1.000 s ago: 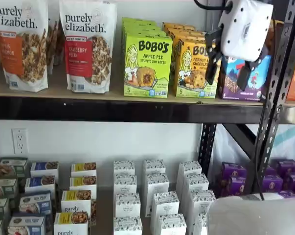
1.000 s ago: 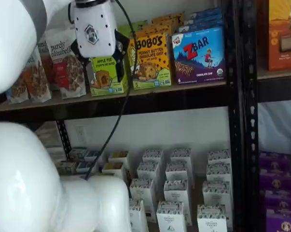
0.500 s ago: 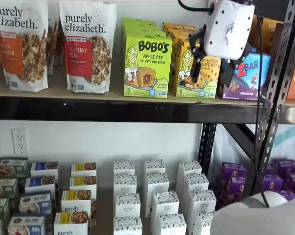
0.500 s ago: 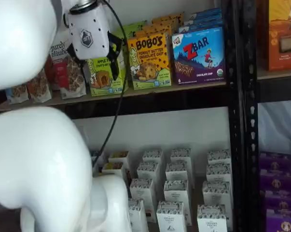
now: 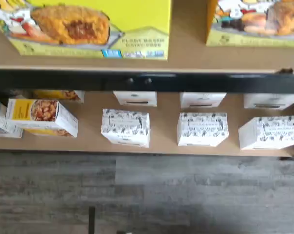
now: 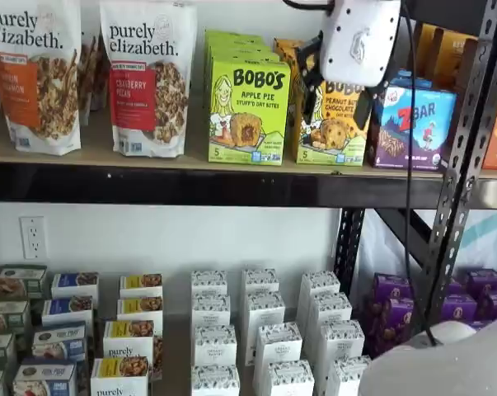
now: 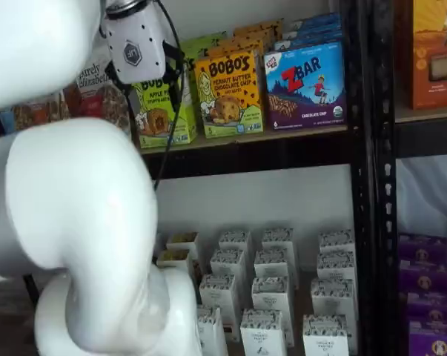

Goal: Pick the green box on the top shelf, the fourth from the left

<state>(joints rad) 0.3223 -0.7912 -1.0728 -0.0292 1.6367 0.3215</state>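
White wall behind the top shelf (image 6: 190, 157), where the green box (image 6: 248, 110) stands beside the spread-fingered, empty gripper (image 6: 337, 92).

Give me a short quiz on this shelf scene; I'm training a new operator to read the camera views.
1. True or false: the gripper already holds the green box.
2. Which box stands directly beside the green box, on its blue-box side? A) Zbar box B) yellow-orange Bobo's box C) granola bag
3. Fill in: the green box stands on the ___ shelf.

Key: 1. False; its fingers stand apart, in front of the yellow-orange Bobo's box. 2. B. 3. top.
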